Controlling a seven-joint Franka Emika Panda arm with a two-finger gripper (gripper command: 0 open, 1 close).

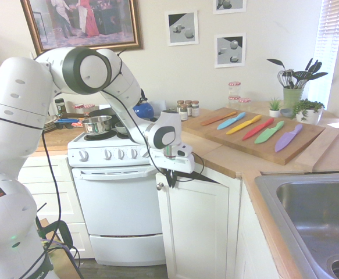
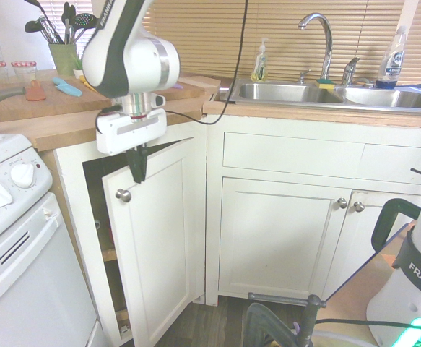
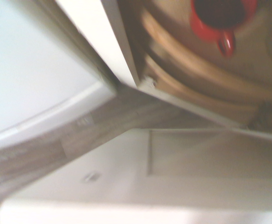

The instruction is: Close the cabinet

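The white shaker-style cabinet door hangs ajar beside the white oven, under the wooden bench. The tool, fingers pinched together, sits at the door's top edge. Best bet: push steadily, squarely, above the round silver knob.

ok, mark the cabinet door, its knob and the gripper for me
cabinet door (image 2: 156,246), second exterior view, on the recessed panel.
knob (image 2: 123,195), second exterior view, on the round silver head.
gripper (image 2: 139,173), second exterior view, at the dark fingertips above the door's top edge.
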